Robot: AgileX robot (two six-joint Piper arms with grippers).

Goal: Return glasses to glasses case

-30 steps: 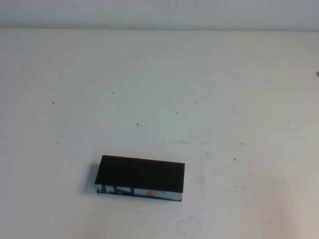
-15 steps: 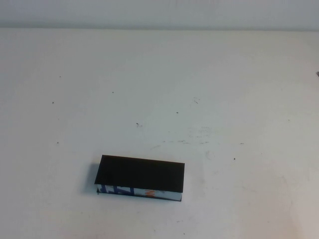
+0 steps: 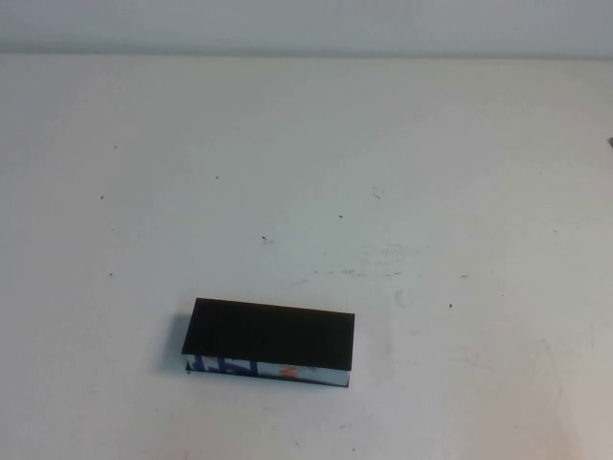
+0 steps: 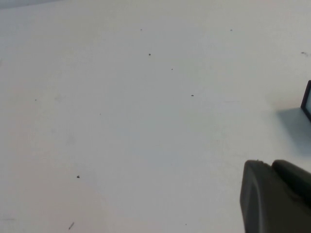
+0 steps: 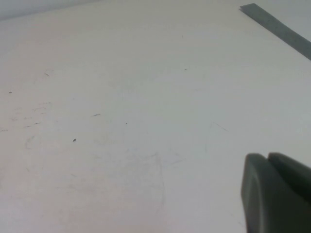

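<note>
The glasses case lies closed on the white counter, near the front edge and a little left of centre, its printed white side facing the robot. Bare, lightly speckled counter spreads wide to its left, right and far side, up to the far edge. The left end effector hangs over bare counter left of the case; it is closed. The right end effector hangs over bare counter too, likewise closed. A grey strip lies on the counter there.
</note>
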